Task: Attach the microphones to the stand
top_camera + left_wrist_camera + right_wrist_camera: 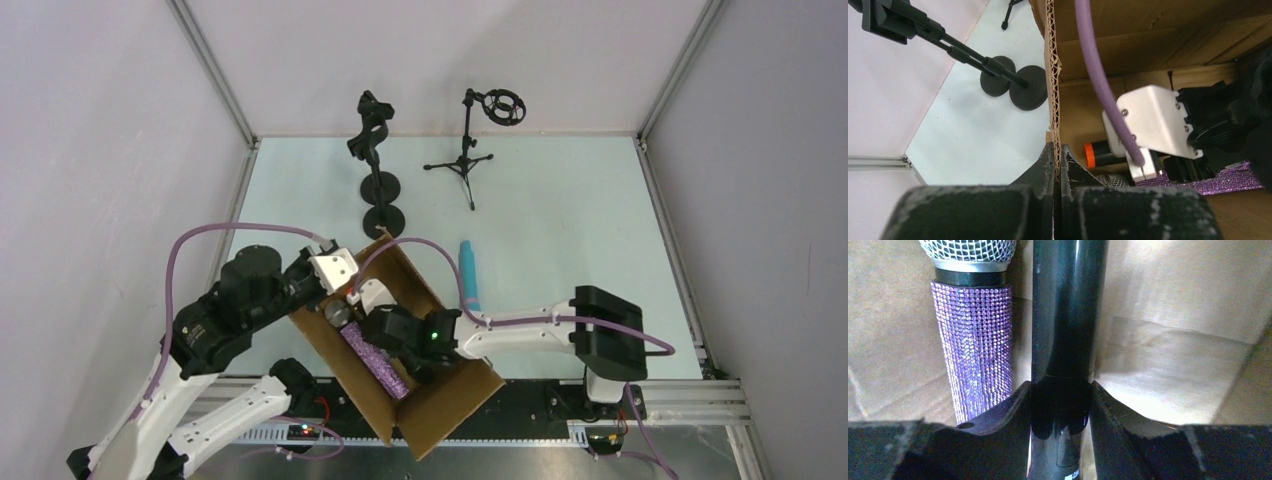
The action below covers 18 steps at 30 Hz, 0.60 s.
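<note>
A brown corrugated cardboard box (pixel 450 400) sits at 6 o'clock on the pale worktop (pixel 560 220). It holds two stick microphones side by side: a glittery purple microphone (pixel 975 340) with a silver mesh head and a glossy black microphone (pixel 1068 315). The smooth turquoise microphone (pixel 469 272) lies on the worktop at 1 o'clock from the box. Black stands (pixel 380 160) rise at 12 o'clock. The left claw (pixel 1058 150) is pinched closed on the box's wall edge. The right claw (pixel 1060 387) clasps the black microphone, fingers (pixel 1008 410) against both its sides.
</note>
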{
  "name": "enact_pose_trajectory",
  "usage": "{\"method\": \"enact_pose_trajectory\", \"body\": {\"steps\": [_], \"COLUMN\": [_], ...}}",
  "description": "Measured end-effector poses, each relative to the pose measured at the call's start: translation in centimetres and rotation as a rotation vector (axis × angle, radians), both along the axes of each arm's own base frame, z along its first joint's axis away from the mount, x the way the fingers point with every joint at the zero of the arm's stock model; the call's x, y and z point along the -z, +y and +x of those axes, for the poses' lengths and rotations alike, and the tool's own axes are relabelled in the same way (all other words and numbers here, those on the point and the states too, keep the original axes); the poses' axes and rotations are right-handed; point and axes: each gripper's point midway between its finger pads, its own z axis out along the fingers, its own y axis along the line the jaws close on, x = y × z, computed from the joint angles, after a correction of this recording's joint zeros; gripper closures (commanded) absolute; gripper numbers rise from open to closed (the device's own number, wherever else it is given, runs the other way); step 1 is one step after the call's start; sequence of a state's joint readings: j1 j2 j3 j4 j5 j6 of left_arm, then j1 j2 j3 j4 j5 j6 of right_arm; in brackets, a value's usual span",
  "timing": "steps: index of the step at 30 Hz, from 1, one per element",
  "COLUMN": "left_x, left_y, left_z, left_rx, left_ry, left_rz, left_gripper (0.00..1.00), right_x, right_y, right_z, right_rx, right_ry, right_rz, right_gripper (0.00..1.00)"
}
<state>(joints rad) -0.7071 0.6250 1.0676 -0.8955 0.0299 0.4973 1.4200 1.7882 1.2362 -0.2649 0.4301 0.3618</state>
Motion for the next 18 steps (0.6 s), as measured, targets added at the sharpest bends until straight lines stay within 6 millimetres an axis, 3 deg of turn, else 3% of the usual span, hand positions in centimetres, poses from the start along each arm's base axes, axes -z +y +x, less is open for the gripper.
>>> {"method": "enact_pose_trajectory", "body": {"steps": [4, 13, 18], "left_x": [0.1, 1.5, 2.5], "left_y": [-0.3, 0.0, 0.5], "left_z": [0.1, 1.0, 1.4], "left_rx": [0.008, -0.024, -0.039], "left_ry": [-0.006, -0.026, -0.040], "left_rz": [-0.010, 0.016, 0.056], "left_gripper": [1.00, 1.00, 1.00], "right_x": [-3.2, -16.7, -21.5], "right_y": [-1.7, -5.8, -9.9], "right_z": [0.3, -1.8, -1.0], "right_rx": [0.013, -0.002, 0.064], "right_ry": [-0.039, -0.096, -0.111], "right_rz": [0.019, 0.300, 0.413], "right_gripper": [1.00, 1.00, 1.00]}}
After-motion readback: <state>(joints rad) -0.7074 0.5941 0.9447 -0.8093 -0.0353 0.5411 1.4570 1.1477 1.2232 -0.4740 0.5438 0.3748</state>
